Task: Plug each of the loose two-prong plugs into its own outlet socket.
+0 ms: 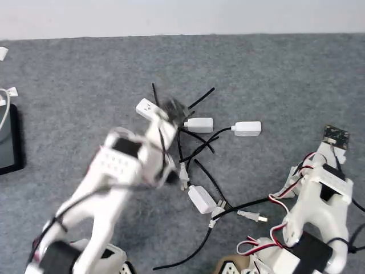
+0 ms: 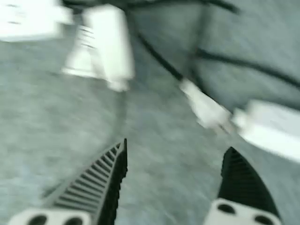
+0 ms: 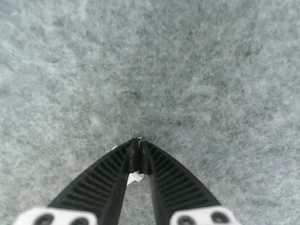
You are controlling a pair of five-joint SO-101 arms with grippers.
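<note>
Grey carpeted surface, black cords tangled mid-field. Left end effector released, jaws wide, hanging over the tangle just above a white outlet socket and a plug; likely lining up a pick. Right end effector clenched, tips together over bare surface, apparently parked clear of the cords. Loose two-prong plug lies flat near the right arm, long axis across the high view, prongs pointing toward that arm, not yet seated.
</note>
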